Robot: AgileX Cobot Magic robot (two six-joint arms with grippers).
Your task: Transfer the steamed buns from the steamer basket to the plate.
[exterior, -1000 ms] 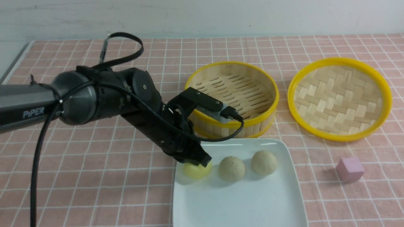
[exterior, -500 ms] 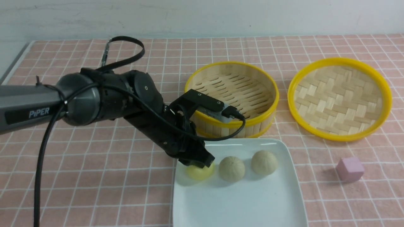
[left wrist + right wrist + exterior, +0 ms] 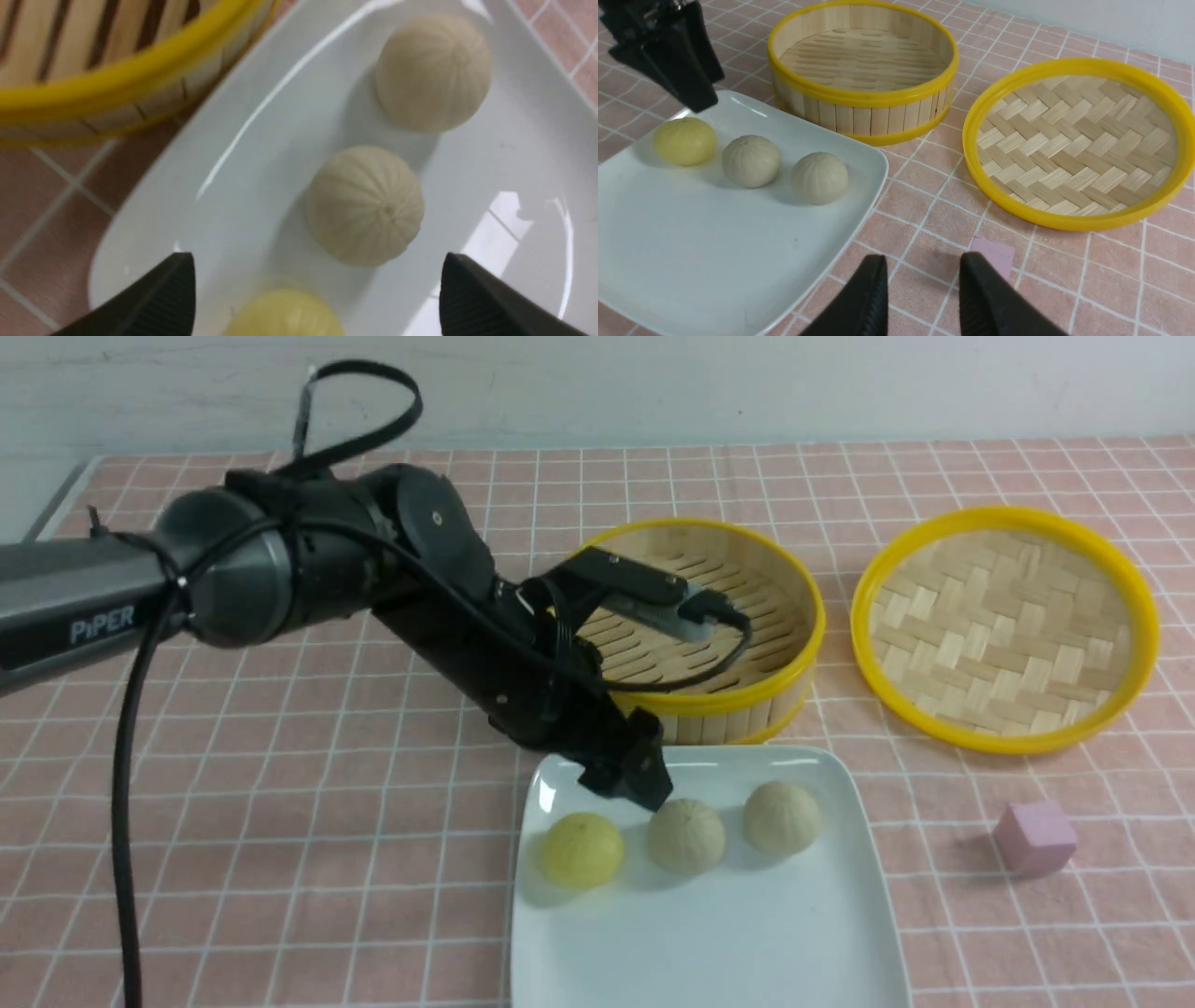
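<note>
Three steamed buns lie in a row on the white plate [image 3: 747,943]: a yellow bun [image 3: 582,848] and two beige buns [image 3: 686,835] [image 3: 782,817]. The steamer basket [image 3: 747,705] behind the plate holds nothing. My left gripper [image 3: 635,784] is open and empty, just above the plate's back edge, between the yellow and middle buns. In the left wrist view its jaws stand wide apart [image 3: 317,261] over the yellow bun [image 3: 285,315] and the middle bun [image 3: 366,205]. My right gripper [image 3: 924,261] is open and empty, above the cloth right of the plate [image 3: 691,242].
A shallow woven bamboo disc [image 3: 1004,625] with a yellow rim lies right of the basket. A small pink cube [image 3: 1034,837] sits on the checked cloth right of the plate, close to my right gripper's fingertips [image 3: 971,266] in the right wrist view.
My left gripper has opened wide and risen up and back toward the basket. The yellow bun stays on the plate.
</note>
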